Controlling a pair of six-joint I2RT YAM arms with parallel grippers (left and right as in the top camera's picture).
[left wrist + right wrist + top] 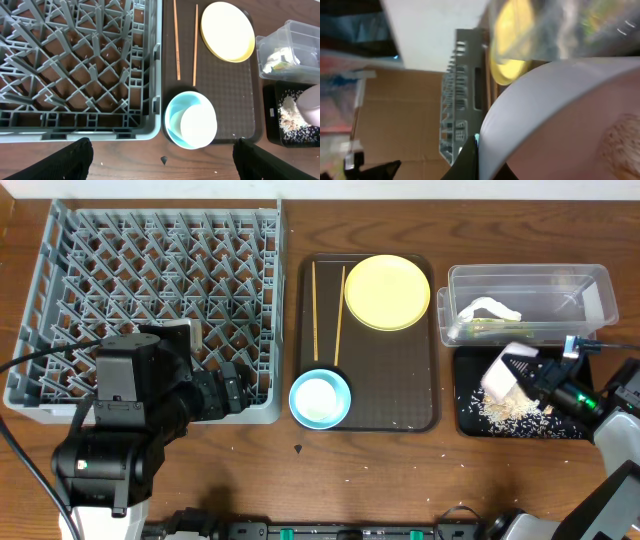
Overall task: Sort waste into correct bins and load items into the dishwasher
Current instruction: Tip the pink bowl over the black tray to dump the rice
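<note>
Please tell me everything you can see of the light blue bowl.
The light blue bowl is round, smooth, plastic-looking. It stands upright over the near left corner of the dark brown serving tray, close beside the grey dish rack. A smaller white bowl is nested inside it, off-centre, so only a blue crescent and rim show. No gripper touches it.

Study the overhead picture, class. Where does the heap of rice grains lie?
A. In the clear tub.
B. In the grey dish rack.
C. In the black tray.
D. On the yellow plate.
C: the rice grains lie heaped on the floor of the black tray, close by the cream cup held in the right gripper.
</note>
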